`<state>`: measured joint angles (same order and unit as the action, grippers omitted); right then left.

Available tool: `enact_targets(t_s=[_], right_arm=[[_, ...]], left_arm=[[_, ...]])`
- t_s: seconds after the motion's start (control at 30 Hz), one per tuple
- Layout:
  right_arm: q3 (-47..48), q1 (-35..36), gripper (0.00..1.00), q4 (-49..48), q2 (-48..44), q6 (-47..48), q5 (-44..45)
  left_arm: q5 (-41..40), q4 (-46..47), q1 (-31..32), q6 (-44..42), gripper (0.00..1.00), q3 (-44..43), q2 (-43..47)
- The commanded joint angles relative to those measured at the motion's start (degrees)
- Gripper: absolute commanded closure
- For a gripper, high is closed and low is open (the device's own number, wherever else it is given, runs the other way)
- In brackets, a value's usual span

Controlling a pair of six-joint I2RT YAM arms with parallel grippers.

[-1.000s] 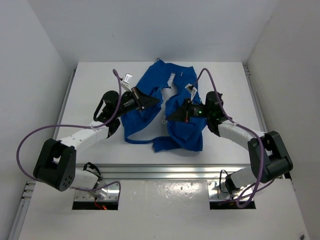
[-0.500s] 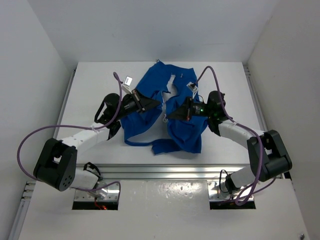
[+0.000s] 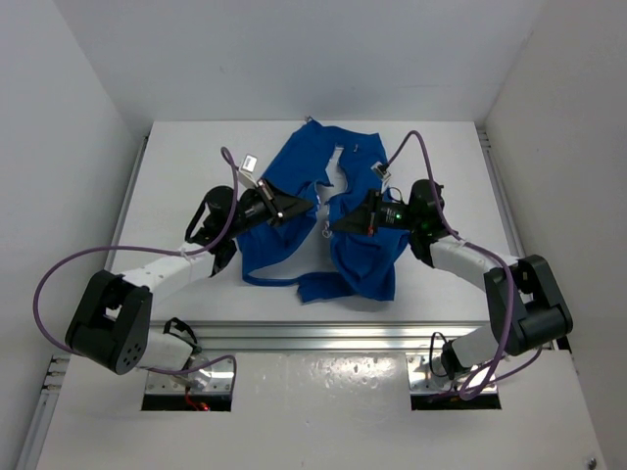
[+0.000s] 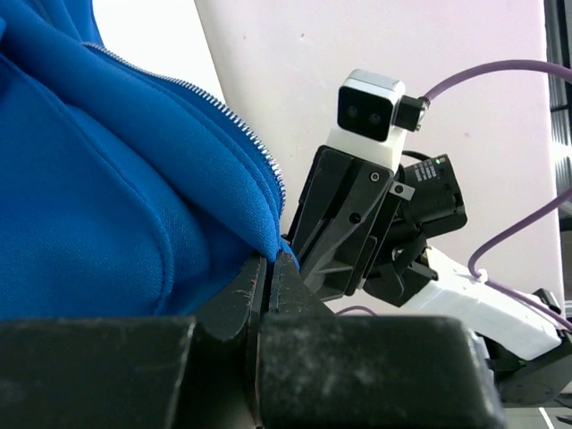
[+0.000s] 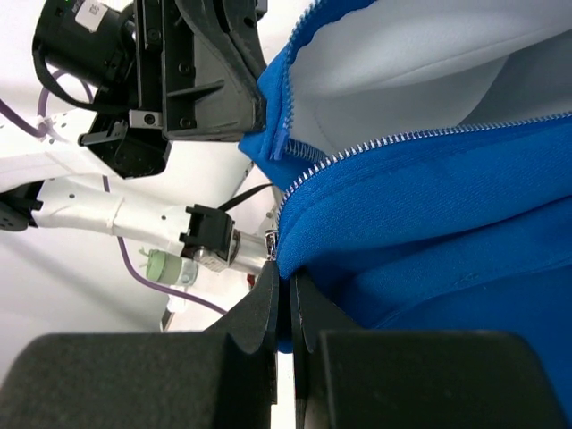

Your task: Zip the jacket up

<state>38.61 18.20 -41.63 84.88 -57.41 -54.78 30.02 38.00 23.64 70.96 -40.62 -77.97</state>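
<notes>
The bright blue jacket [image 3: 323, 211] lies open on the white table, its two front edges apart down the middle. My left gripper [image 3: 308, 203] is shut on the left front edge; in the left wrist view its jaws pinch blue fabric [image 4: 134, 214] just below the pale zipper teeth [image 4: 234, 125]. My right gripper [image 3: 335, 226] is shut on the right front edge; in the right wrist view the jaws clamp blue fabric [image 5: 429, 223] beside the zipper teeth [image 5: 402, 138], with white lining [image 5: 429, 54] above. The two grippers face each other a short gap apart.
The white table [image 3: 176, 176] has raised rails at its left and right sides and an aluminium rail [image 3: 323, 338] along the front. White walls enclose the back and sides. Purple cables loop from both arms.
Both grippers have shifted slightly while holding the jacket edges; the right one has moved a little up, drawing its fabric along. The gap between the edges stays similar.
</notes>
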Motion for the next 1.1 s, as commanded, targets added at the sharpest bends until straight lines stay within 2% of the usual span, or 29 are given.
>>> enact_targets(t_s=[0.0, 0.43, 1.07], right_arm=[[2.9, -0.9, 1.00, -1.5, -1.8, -0.2, 0.5], [2.8, -1.8, 1.00, 0.2, -3.1, -1.5, -1.0], [5.6, -0.8, 1.00, -2.8, -0.6, -3.7, -0.3]], left_arm=[[0.9, 4.0, 0.1, 2.7, 1.00, 0.9, 1.7], [5.7, 5.6, -1.5, -1.3, 1.00, 2.6, 2.2], [5.7, 9.4, -0.4, 1.6, 1.00, 0.9, 1.1]])
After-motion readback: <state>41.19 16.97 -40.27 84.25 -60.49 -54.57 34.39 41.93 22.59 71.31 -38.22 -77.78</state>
